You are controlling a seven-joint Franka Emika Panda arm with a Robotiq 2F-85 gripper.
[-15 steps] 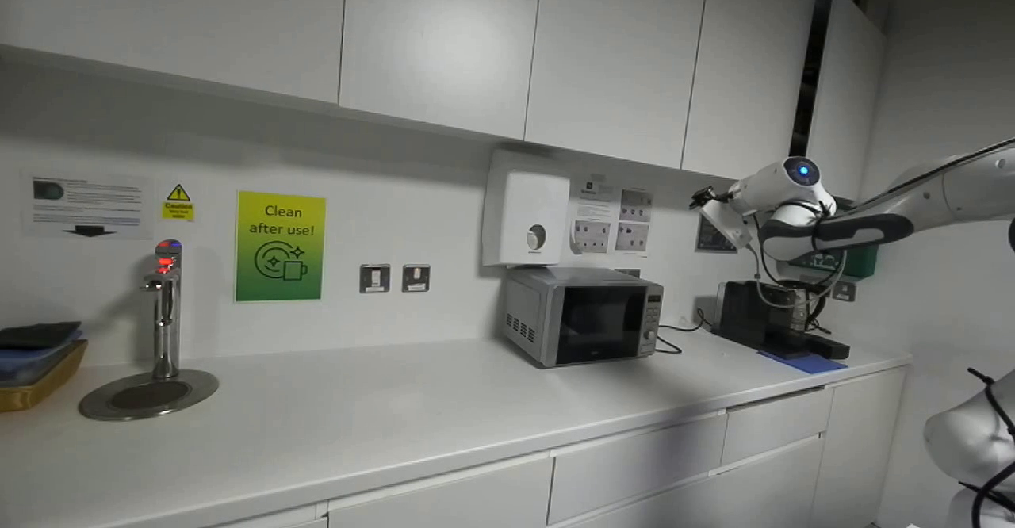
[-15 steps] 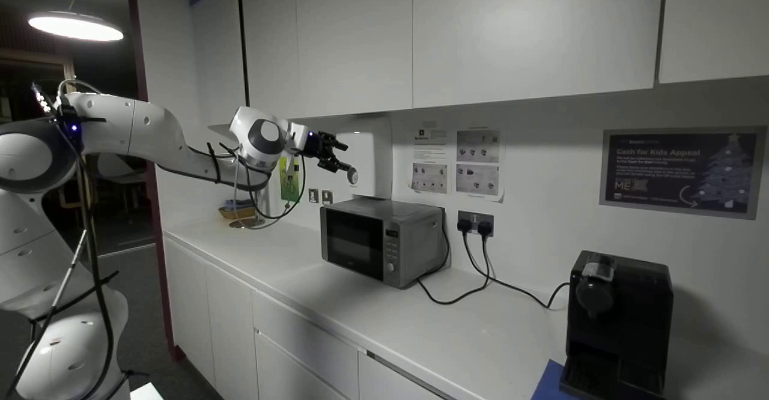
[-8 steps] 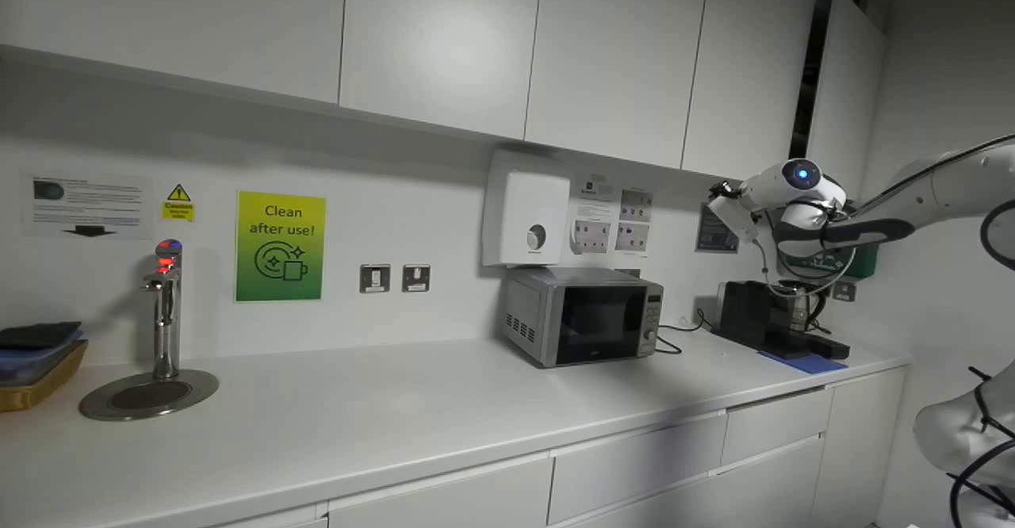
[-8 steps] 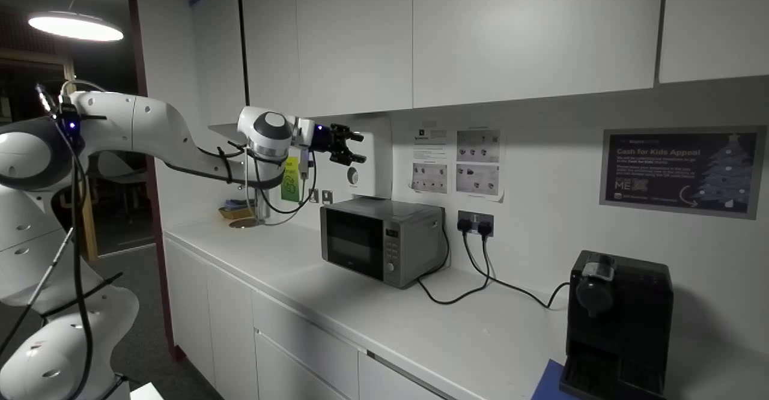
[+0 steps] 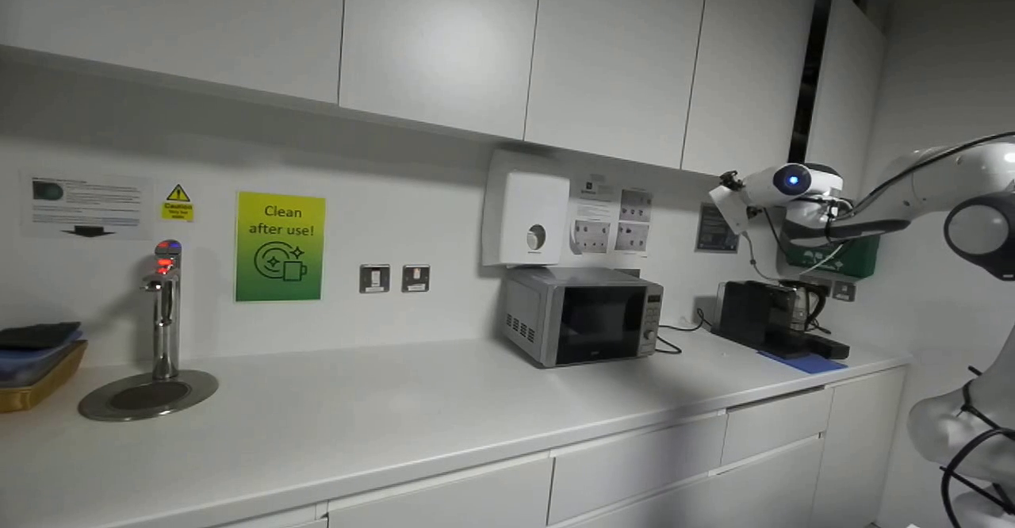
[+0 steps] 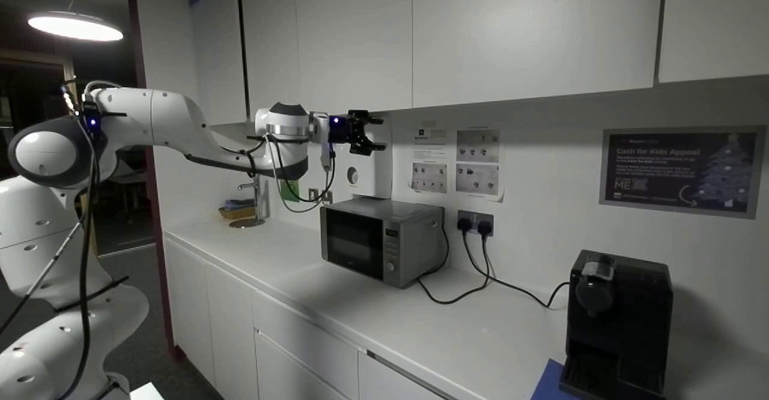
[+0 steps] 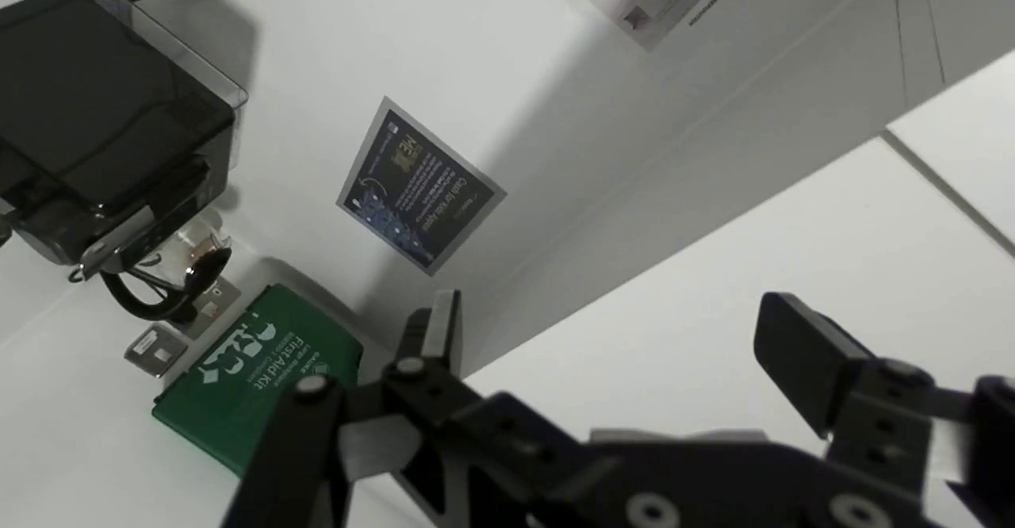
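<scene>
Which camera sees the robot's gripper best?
The wrist view: the gripper is biggest there, its fingers clearly apart, though cut off at the bottom. Both exterior views show it smaller: an open gripper side-on, or a tiny dark shape.

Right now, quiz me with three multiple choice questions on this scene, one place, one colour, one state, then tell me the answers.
1. Where is the microwave?
A: on the floor
B: on the counter
C: inside a cupboard

2. What colour is the first aid kit?
A: red
B: blue
C: green

3. How is the end effector?
A: open, holding nothing
B: fully shut
C: gripping the first aid kit

1 B: both exterior views show it standing there.
2 C: plainly green in the wrist view.
3 A: the wrist view shows its jaws apart, nothing gripped.
</scene>
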